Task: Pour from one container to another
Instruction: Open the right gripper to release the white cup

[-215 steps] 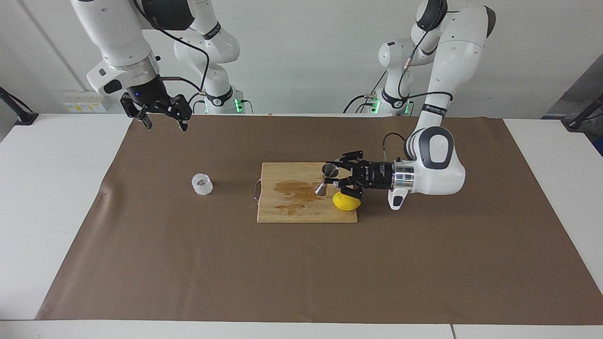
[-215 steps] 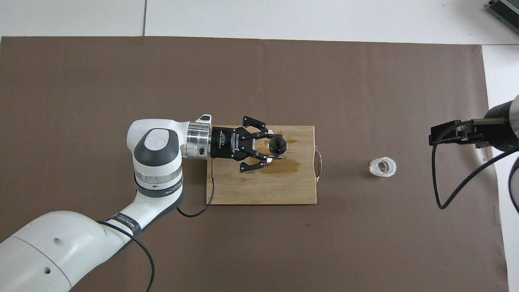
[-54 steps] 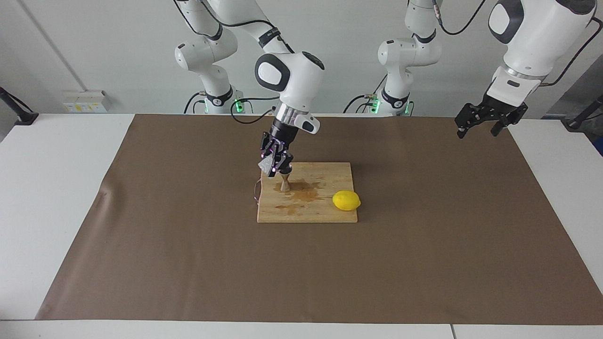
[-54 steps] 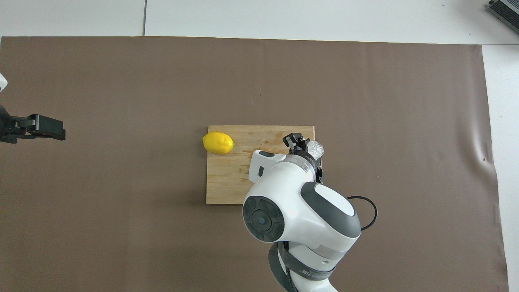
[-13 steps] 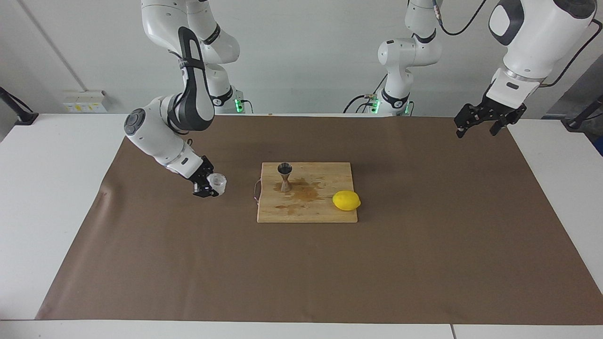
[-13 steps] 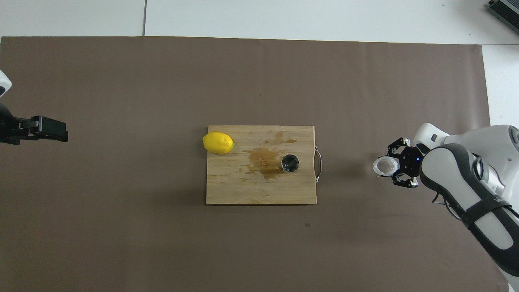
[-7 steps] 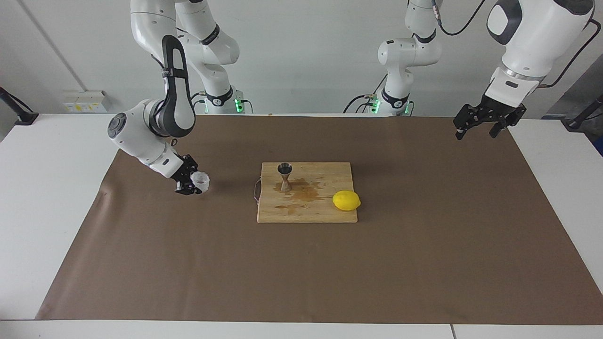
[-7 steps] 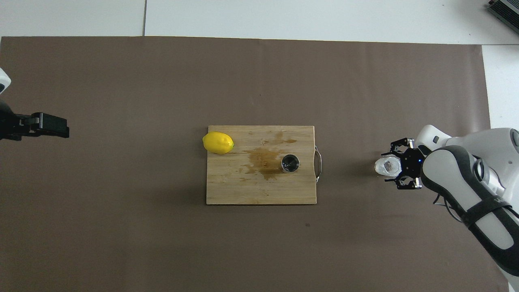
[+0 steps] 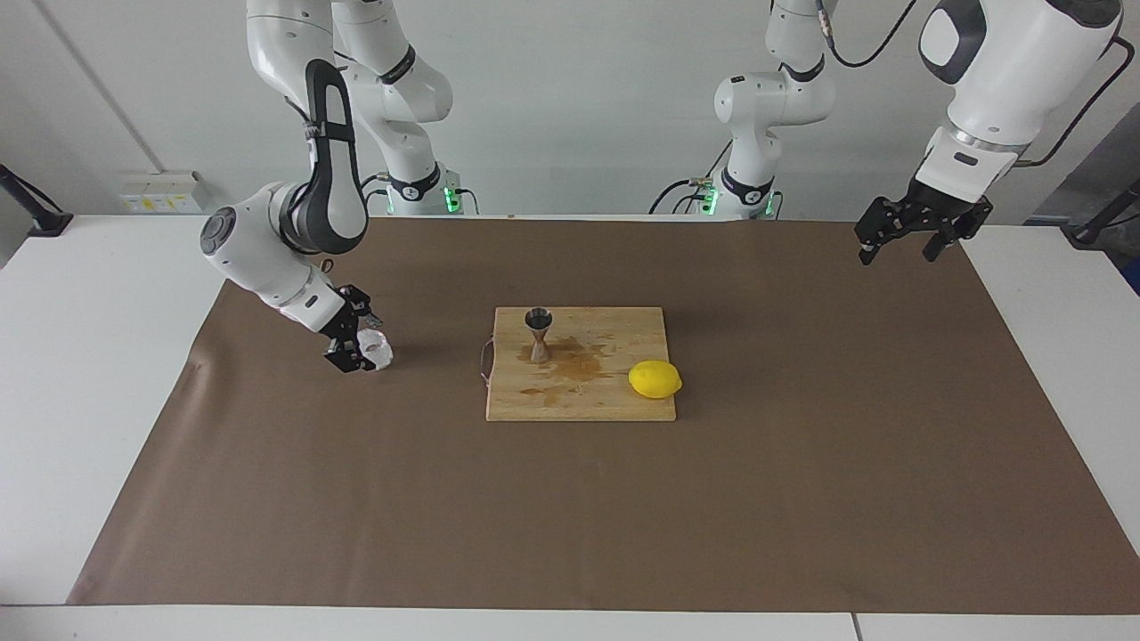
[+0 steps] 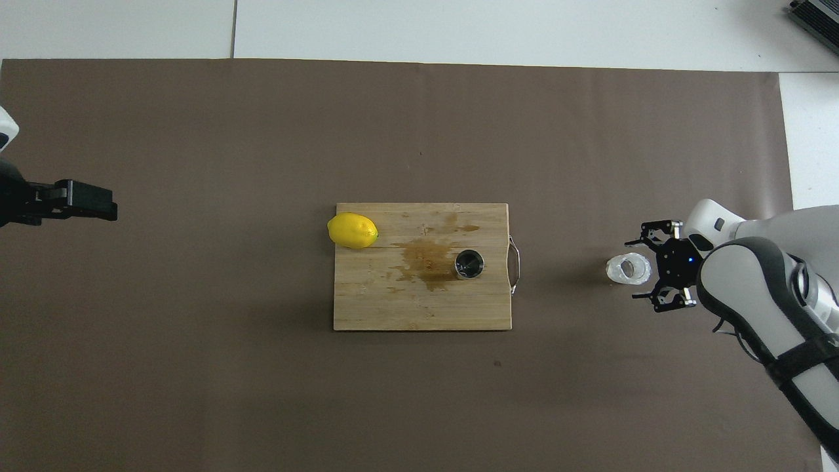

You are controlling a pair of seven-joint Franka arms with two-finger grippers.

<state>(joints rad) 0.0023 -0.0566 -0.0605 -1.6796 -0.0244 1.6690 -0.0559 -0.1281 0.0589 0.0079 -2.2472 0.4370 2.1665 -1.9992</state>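
One change to note, starting with the facing view. Finds the right gripper [image 9: 356, 349] spread wide and low over the brown mat, no longer clamped on the glass cup [image 9: 378, 350] as it was a second ago. Leaves the cup upright on the table at about nine o'clock of the cutting board [image 9: 614, 401], well apart from it. Shows the jigger [image 9: 538, 334] upright on the board near its eleven o'clock corner, with the lemon [image 9: 655, 379] toward four o'clock. Puts the left gripper [image 9: 899, 240] up in the air at two o'clock, fingers apart, waiting.

Reads as a set-down after the pour — task likely at or near its end, with only a retreat left for the right arm.

Turning to the overhead view. Confirms the right gripper [image 10: 645, 265] open around the glass cup [image 10: 628, 269] at three o'clock of the cutting board [image 10: 393, 308]. Places the jigger [image 10: 469, 263] by the board's handle end and the lemon [image 10: 352, 230] at its ten o'clock corner. Cuts the left gripper [image 10: 92, 203] off at nine o'clock, tip only.

Cannot tell whether a finger brushes the cup, nor what remains in cup or jigger. Cannot tell whether the brown stain beside the jigger is wet.
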